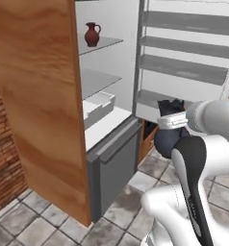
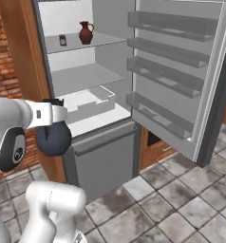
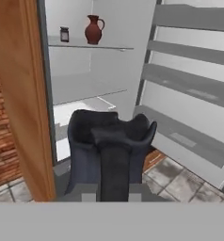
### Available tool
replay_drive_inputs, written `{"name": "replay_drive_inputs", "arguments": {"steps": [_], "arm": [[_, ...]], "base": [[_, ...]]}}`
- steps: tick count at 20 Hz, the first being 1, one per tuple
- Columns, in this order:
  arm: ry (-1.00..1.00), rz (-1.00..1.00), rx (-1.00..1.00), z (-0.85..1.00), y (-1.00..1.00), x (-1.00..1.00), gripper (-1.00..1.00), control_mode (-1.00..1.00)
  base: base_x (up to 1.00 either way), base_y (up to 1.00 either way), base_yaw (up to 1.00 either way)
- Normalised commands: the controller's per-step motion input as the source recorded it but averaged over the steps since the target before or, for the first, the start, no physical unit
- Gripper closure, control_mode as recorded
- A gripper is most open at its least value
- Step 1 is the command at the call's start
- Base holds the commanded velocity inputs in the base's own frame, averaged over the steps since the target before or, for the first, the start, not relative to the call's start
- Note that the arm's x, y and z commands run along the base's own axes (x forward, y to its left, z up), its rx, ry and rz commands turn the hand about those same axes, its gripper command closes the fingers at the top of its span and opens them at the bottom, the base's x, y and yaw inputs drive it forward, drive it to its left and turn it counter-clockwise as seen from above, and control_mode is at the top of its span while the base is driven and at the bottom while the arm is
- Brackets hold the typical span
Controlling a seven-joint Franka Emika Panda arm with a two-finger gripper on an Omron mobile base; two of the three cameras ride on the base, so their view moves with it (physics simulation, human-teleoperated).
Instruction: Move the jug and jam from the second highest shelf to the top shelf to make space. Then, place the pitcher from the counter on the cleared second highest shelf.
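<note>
Pitcher [image 3: 109, 150] — gripped, directly under hand [image 3: 113, 141]

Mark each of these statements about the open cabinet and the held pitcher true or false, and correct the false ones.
1. The jug stands on the top shelf. True.
2. The jam lies on the floor. False: it stands on the top shelf, beside the jug.
3. The gripper holds the pitcher. True.
4. The pitcher rests on the second highest shelf. False: it is held in front of the cabinet.
</note>
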Motion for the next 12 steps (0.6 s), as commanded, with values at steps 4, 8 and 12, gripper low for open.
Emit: {"name": "replay_drive_inputs", "arguments": {"steps": [4,8,12], "arm": [[0.0,0.0,0.0,0.0,0.0,0.0,1.0,1.0],[0.0,0.0,0.0,0.0,0.0,0.0,1.0,1.0],[0.0,0.0,0.0,0.0,0.0,0.0,1.0,1.0]], "base": [[1.0,0.0,-0.13],[1.0,-0.08,-0.02],[1.0,-0.23,0.08]]}}
